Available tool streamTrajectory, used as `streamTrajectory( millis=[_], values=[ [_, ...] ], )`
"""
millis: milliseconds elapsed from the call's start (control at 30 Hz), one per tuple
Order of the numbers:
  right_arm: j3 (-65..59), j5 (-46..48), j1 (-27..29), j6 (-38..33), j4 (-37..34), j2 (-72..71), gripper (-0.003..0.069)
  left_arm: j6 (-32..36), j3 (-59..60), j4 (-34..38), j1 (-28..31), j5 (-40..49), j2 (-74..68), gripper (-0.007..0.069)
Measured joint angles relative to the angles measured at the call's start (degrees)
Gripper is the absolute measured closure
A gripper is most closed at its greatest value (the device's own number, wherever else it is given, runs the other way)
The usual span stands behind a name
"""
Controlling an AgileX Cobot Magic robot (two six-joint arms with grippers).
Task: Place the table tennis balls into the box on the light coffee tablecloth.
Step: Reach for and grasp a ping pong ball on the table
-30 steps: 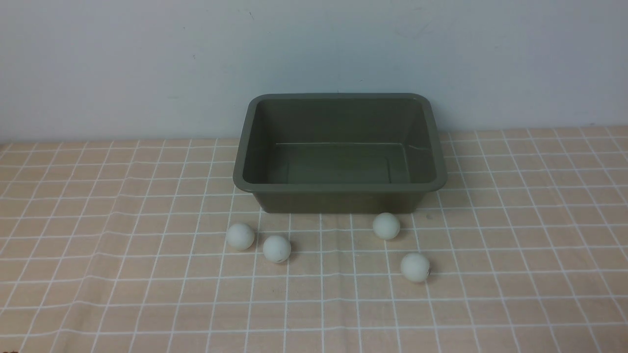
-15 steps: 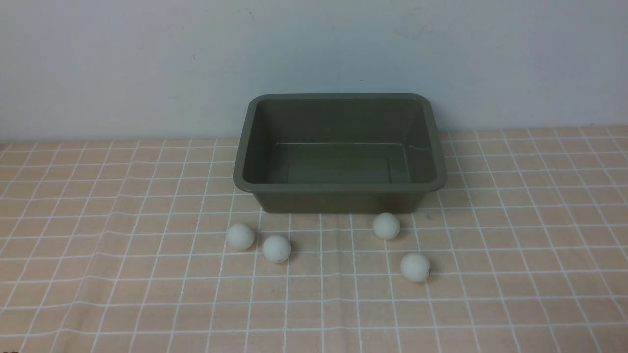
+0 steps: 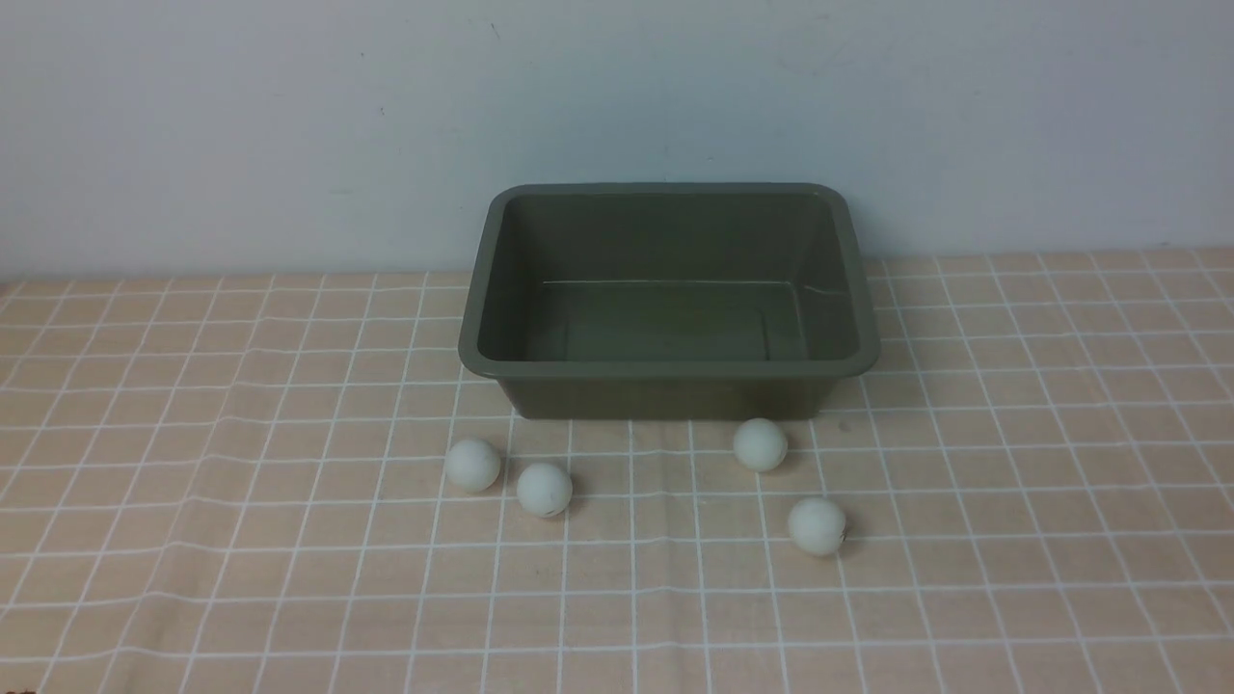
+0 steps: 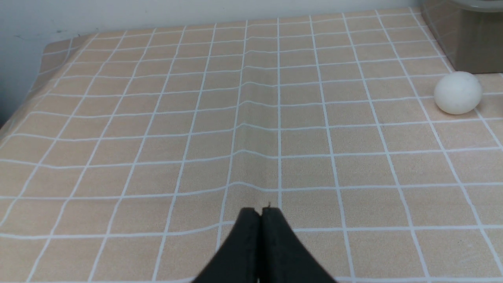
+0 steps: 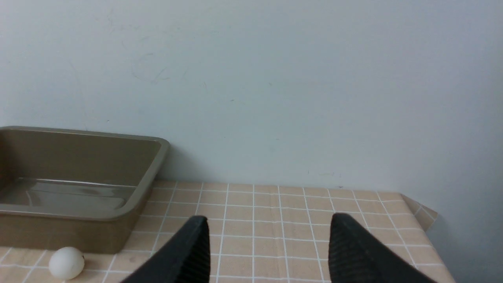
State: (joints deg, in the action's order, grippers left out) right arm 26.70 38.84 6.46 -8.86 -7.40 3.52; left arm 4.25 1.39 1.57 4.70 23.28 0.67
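Box (image 3: 665, 367) was seen at centre-back of the light coffee tablecloth (image 3: 241, 501), w/ nothing in it. Four table tennis balls were counted on the cloth just in front: ball 1 (image 3: 472, 465) & ball 2 (image 3: 544, 489) near each other on the left; ball 3 (image 3: 760, 444) nearest the box's front wall; ball 4 (image 3: 817, 525) further fwd, on the right. L gripper (image 4: 259, 212) was found pressed together, gripping nothing; R gripper (image 5: 270, 226) was found spread apart, nothing between.

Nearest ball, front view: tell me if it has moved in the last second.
No. The nearest ball sits where it did, same gap from the box.
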Motion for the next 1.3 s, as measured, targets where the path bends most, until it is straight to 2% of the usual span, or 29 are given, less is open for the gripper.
streamTrajectory(
  millis=[300,600,1300],
  values=[
    [3.03,7.96,0.0,0.29,0.36,1.36,0.0275,0.0,0.0,0.0,0.0,0.0,0.0,0.0692],
    [3.03,11.24,0.0,1.06,-3.95,1.54,0.0275,0.0,0.0,0.0,0.0,0.0,0.0,0.0692],
    [3.03,8.69,0.0,1.52,-12.2,1.56,0.0275,0.0,0.0,0.0,0.0,0.0,0.0,0.0692]
  ],
)
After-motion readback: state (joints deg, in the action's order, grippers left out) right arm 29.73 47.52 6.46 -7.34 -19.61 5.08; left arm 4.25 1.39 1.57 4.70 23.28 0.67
